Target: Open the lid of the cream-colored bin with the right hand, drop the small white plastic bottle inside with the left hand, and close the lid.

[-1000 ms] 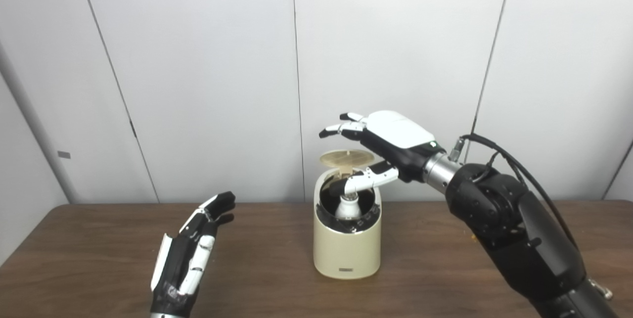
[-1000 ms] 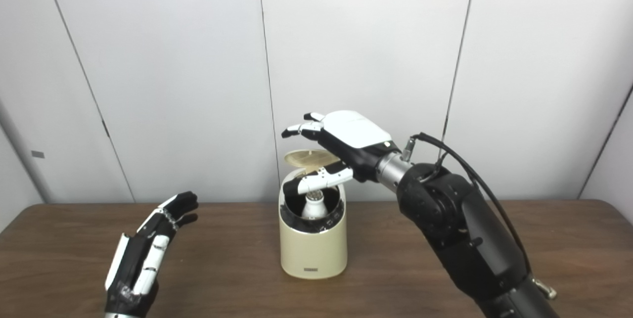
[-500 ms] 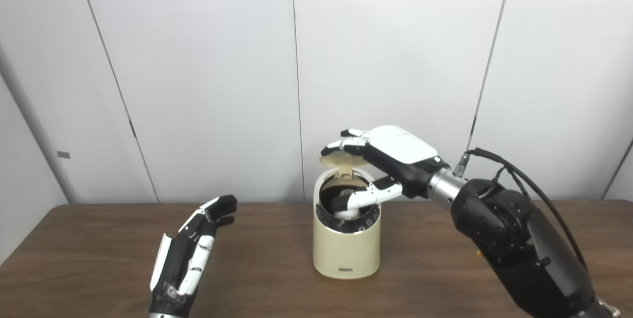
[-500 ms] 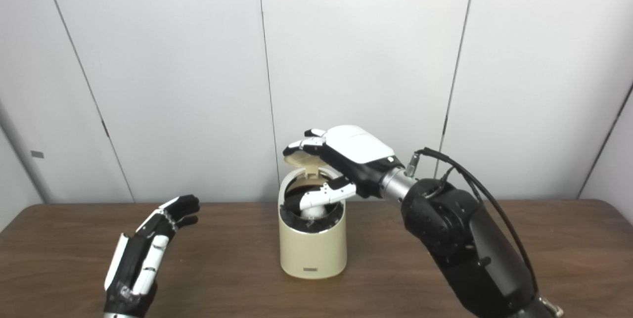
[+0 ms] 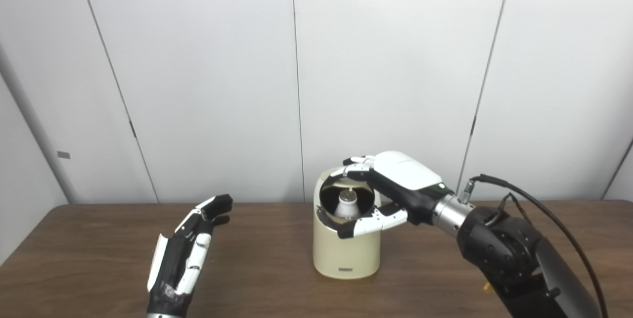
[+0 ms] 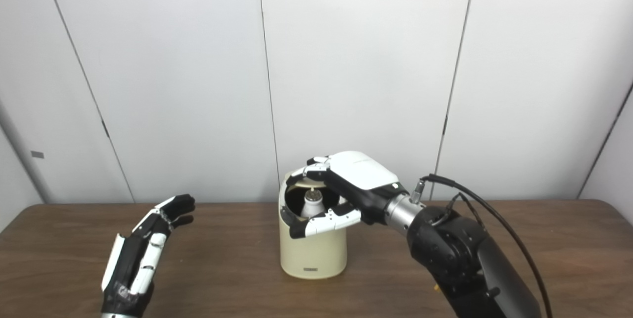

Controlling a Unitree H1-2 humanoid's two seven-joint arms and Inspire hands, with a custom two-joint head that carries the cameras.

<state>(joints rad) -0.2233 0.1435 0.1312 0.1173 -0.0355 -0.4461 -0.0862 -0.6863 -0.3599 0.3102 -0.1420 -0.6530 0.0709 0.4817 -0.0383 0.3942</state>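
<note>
Cream-colored bin [image 5: 346, 253] sits directly under my right hand [image 5: 395, 184], whose spread fingers rest on the half-lowered lid [image 6: 296, 182]. White bottle [image 5: 347, 205] stands upright inside. Left hand [image 5: 185, 256] open, empty, well apart.

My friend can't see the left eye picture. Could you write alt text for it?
The right hand presses the lid down over a cream bin with a white bottle inside. The left hand hangs open above the table.

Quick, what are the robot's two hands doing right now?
Left hand: open, holding nothing.
Right hand: open, fingers on the lid of the bin; holding nothing.
</note>
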